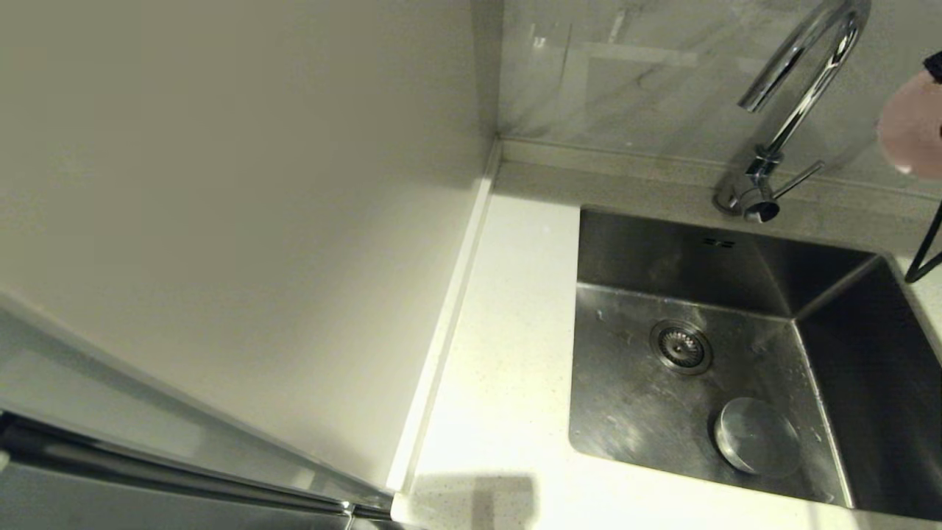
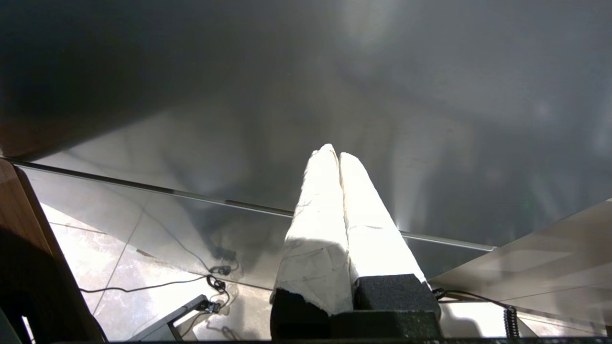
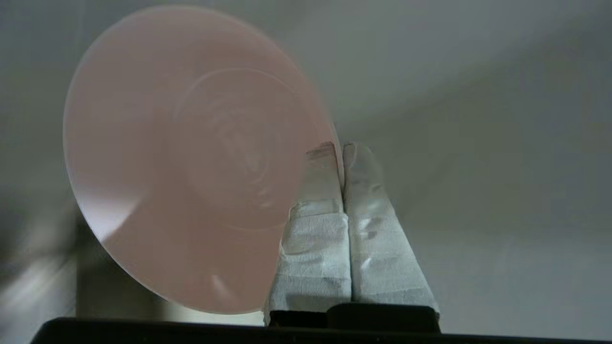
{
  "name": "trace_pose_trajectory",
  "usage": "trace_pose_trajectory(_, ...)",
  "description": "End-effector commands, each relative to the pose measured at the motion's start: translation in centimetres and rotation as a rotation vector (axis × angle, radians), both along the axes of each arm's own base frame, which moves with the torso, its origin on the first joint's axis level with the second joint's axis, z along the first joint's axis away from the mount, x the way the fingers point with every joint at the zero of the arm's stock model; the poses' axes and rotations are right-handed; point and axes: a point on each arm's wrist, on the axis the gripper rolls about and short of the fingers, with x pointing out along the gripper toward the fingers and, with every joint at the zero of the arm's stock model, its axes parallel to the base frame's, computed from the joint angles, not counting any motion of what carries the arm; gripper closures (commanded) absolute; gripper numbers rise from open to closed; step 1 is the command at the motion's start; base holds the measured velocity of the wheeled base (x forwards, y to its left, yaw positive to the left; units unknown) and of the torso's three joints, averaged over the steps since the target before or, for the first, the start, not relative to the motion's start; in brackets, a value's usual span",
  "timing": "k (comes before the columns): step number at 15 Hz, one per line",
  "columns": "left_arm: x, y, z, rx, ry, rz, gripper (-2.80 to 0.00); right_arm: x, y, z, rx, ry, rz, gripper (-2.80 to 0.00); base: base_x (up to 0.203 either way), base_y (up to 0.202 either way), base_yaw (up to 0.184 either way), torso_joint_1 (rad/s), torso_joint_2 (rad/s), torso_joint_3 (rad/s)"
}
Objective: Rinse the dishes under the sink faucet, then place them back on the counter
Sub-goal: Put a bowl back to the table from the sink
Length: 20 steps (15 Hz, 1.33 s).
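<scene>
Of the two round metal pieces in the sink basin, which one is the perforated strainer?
The strainer drain, nearer the faucet, has holes; the smooth metal disc does not.

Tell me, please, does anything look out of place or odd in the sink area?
One thing: a round metal stopper lies loose on the sink floor, beside the open strainer drain rather than in it. No water runs from the faucet. The right hand grips the pink bowl by its rim.
</scene>
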Motion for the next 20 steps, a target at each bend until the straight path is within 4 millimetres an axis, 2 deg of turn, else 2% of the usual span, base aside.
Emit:
trace_pose_trajectory(1, 0.0, 0.0, -0.1, 0.000, 0.002, 0.000, 0.00, -4.1, -1.9, 1.8, -0.367, -0.177, 0.126, 0.00, 0.000, 0.000, 0.000, 0.000, 0.00, 0.000)
trace_pose_trajectory(3, 0.0, 0.0, -0.1, 0.000, 0.004, 0.000, 0.00, -6.4, -4.0, 1.5, -0.605, -0.194, 0.186, 0.00, 0.000, 0.000, 0.000, 0.000, 0.00, 0.000)
trace_pose_trajectory(5, 0.0, 0.0, -0.1, 0.000, 0.002, 0.000, 0.00, -8.0, -5.3, 1.5, -0.797, -0.170, 0.271, 0.00, 0.000, 0.000, 0.000, 0.000, 0.00, 0.000)
trace_pose_trajectory(6, 0.0, 0.0, -0.1, 0.000, 0.002, 0.000, 0.00, -8.7, -5.9, 1.6, -0.850, -0.155, 0.282, 0.00, 0.000, 0.000, 0.000, 0.000, 0.00, 0.000)
trace_pose_trajectory(8, 0.0, 0.0, -0.1, 0.000, 0.002, 0.000, 0.00, -9.5, -5.9, 2.9, -0.876, -0.199, 0.307, 0.00, 0.000, 0.000, 0.000, 0.000, 0.00, 0.000)
trace_pose_trajectory(9, 0.0, 0.0, -0.1, 0.000, 0.004, 0.000, 0.00, -9.5, -5.9, 2.8, -0.877, -0.191, 0.313, 0.00, 0.000, 0.000, 0.000, 0.000, 0.00, 0.000)
trace_pose_trajectory(10, 0.0, 0.0, -0.1, 0.000, 0.003, 0.000, 0.00, -9.5, -6.1, 1.7, -0.862, -0.150, 0.326, 0.00, 0.000, 0.000, 0.000, 0.000, 0.00, 0.000)
trace_pose_trajectory(12, 0.0, 0.0, -0.1, 0.000, 0.003, 0.000, 0.00, -9.5, -6.7, -2.6, -0.774, -0.011, 0.355, 0.00, 0.000, 0.000, 0.000, 0.000, 0.00, 0.000)
trace_pose_trajectory(13, 0.0, 0.0, -0.1, 0.000, 0.002, 0.000, 0.00, -9.6, -6.8, -4.0, -0.739, 0.027, 0.346, 0.00, 0.000, 0.000, 0.000, 0.000, 0.00, 0.000)
trace_pose_trajectory(15, 0.0, 0.0, -0.1, 0.000, 0.004, 0.000, 0.00, -8.8, -7.0, -4.5, -0.615, 0.071, 0.279, 0.00, 0.000, 0.000, 0.000, 0.000, 0.00, 0.000)
trace_pose_trajectory(18, 0.0, 0.0, -0.1, 0.000, 0.004, 0.000, 0.00, -6.6, -8.4, -4.9, -0.182, 0.341, 0.165, 0.00, 0.000, 0.000, 0.000, 0.000, 0.00, 0.000)
trace_pose_trajectory(20, 0.0, 0.0, -0.1, 0.000, 0.002, 0.000, 0.00, -6.3, -8.8, -4.9, 0.139, 0.539, 0.103, 0.00, 0.000, 0.000, 0.000, 0.000, 0.00, 0.000)
